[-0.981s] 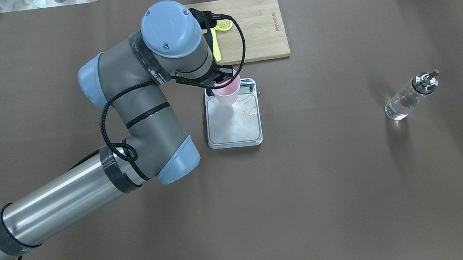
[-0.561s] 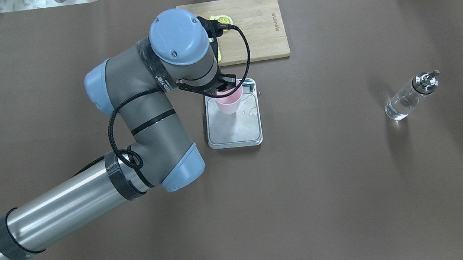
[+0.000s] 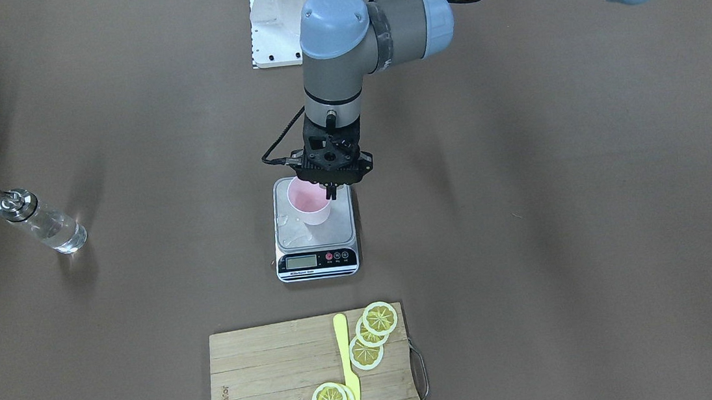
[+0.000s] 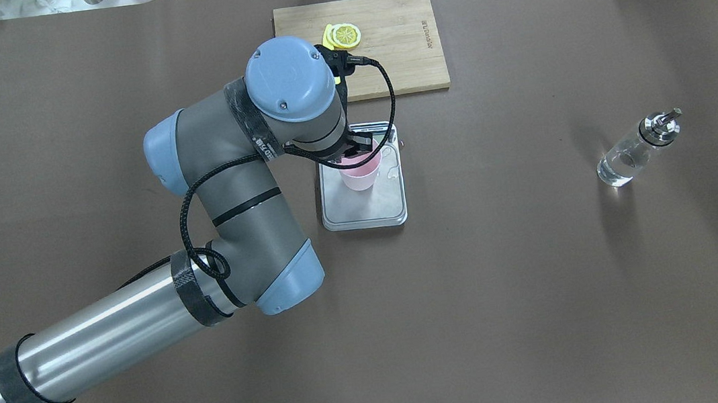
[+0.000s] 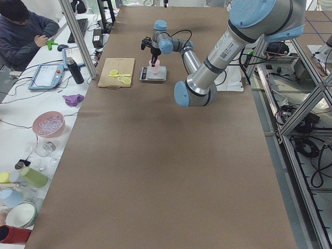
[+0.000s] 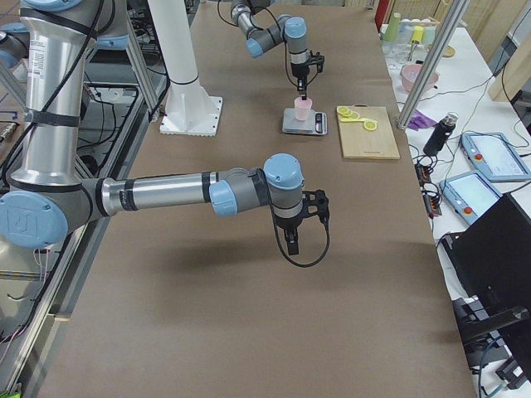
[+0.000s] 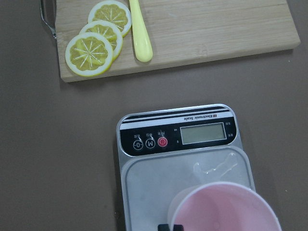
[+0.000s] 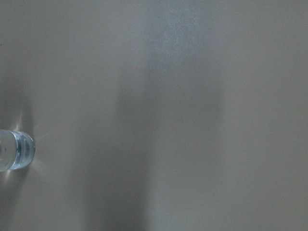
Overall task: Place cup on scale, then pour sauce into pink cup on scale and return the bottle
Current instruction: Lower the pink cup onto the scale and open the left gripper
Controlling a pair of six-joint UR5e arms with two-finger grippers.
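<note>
The cup [image 3: 309,206] is pinched at its rim by the left gripper [image 3: 331,193] and is positioned directly over the scale [image 3: 340,229] platform; contact cannot be confirmed.

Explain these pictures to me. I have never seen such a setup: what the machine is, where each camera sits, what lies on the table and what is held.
This is a robot with two jointed arms at a brown table. Each arm ends in a two-finger gripper. Two cameras look down from above, one from behind the robot and one facing it. Two more look along the table from its ends, and one sits on each wrist.

The left gripper pinches the rim of a pink cup over a small scale. Whether the cup has touched down is unclear. A clear bottle stands far off to the side, untouched. A wooden board carries lemon slices and a yellow utensil.

The right gripper hangs above the table, and I cannot tell whether it is open or shut.
</note>
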